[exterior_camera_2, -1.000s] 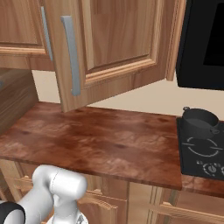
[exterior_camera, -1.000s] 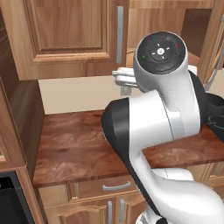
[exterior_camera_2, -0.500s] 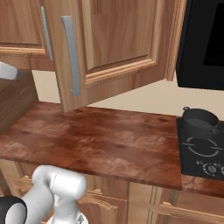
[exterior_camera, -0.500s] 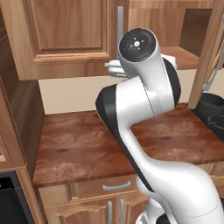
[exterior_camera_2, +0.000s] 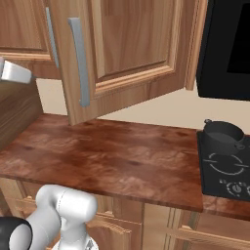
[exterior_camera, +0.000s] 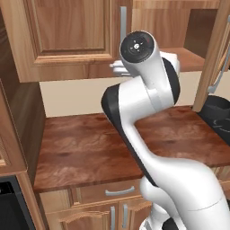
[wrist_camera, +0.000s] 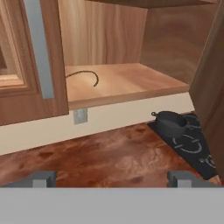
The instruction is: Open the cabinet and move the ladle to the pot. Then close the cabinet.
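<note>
— Spotted the ladle [wrist_camera: 82,71]?

— Found it inside the cabinet [wrist_camera: 131,83], on the lower shelf, toward the left of the opening and close beside the shut left door [wrist_camera: 60,52]. Lay flat on the wood, well back from the shelf's front edge.

— And the gripper [wrist_camera: 112,178]?

— Hung in front of the cabinet, just above shelf level, over the table [wrist_camera: 109,153]. Jaws spread wide, nothing between them. Pointed into the open right half.

— So which way to the ladle?

— Forward, a little left and slightly down, judging by the hand view. Showed just a thin dark arc of handle, running roughly side to side across the shelf and bowed toward the cabinet's back wall. Could not make out the bowl, so could not tell which end was which.

— Meant what for the reach?

— Probably called for going straight in over the shelf lip with the jaws set across that side-to-side line, near the middle of the arc. Looked like little room beside the shut door.

— And the pot [wrist_camera: 169,122]?

— Sat below the cabinet and off to its right, on the cooktop [wrist_camera: 192,146], upright, with nothing in it as far as could be seen.
</note>
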